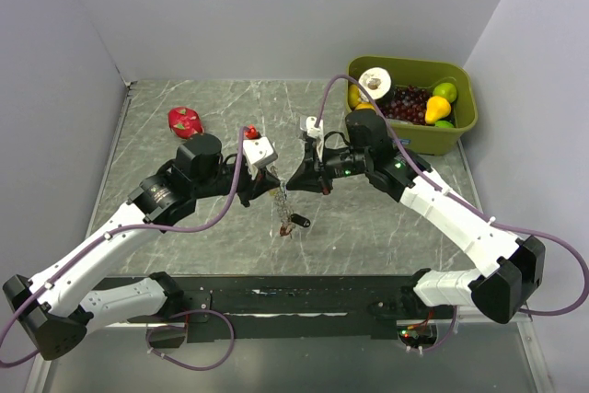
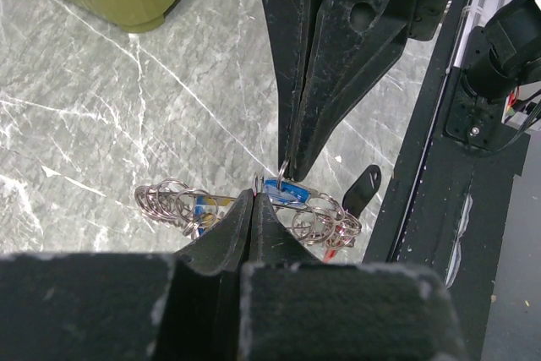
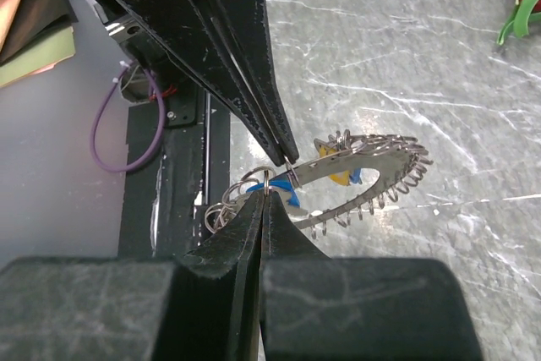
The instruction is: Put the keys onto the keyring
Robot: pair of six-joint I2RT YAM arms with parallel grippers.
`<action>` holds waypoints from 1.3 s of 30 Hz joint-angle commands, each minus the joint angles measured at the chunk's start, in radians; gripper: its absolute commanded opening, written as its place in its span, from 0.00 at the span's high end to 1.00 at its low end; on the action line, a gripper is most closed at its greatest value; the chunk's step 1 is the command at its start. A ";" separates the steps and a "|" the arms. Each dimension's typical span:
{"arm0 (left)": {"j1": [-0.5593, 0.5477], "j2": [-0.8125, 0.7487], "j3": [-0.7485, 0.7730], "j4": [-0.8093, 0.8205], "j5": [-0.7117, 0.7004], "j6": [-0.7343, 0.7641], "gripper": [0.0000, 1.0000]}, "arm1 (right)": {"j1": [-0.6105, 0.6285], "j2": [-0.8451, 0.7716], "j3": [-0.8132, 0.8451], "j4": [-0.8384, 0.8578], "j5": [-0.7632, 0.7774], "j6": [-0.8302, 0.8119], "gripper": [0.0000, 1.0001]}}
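Note:
My two grippers meet tip to tip above the middle of the table. The left gripper [image 1: 276, 187] is shut on the big silver keyring [image 3: 376, 151], a flat band strung with several small split rings. The right gripper [image 1: 293, 187] is shut on the small loop of a blue-tagged key [image 3: 287, 198], held right against the keyring beside the left gripper's tips. The same key [image 2: 286, 191] shows blue in the left wrist view between both sets of tips. Another blue key and a yellow tag [image 3: 340, 173] hang on the ring. A black fob [image 1: 297, 221] dangles below.
A green bin [image 1: 460, 121] holding fruit stands at the back right. A red dragon fruit [image 1: 187, 121] and a small red item [image 1: 250, 131] lie at the back left. The black mounting rail [image 1: 276, 296] runs along the near edge.

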 commanded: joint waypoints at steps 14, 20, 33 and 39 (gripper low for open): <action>-0.006 -0.035 0.012 0.062 0.065 -0.003 0.99 | -0.014 0.029 0.005 0.067 0.037 0.033 1.00; -0.006 -0.056 -0.002 0.080 0.044 -0.008 0.99 | -0.020 0.017 -0.005 0.063 0.026 0.019 1.00; -0.006 -0.075 -0.013 0.129 0.056 -0.021 0.99 | -0.025 0.011 -0.017 0.050 0.012 0.002 1.00; -0.004 -0.099 -0.054 0.204 0.062 -0.067 0.99 | -0.025 0.003 -0.020 0.060 -0.011 0.012 1.00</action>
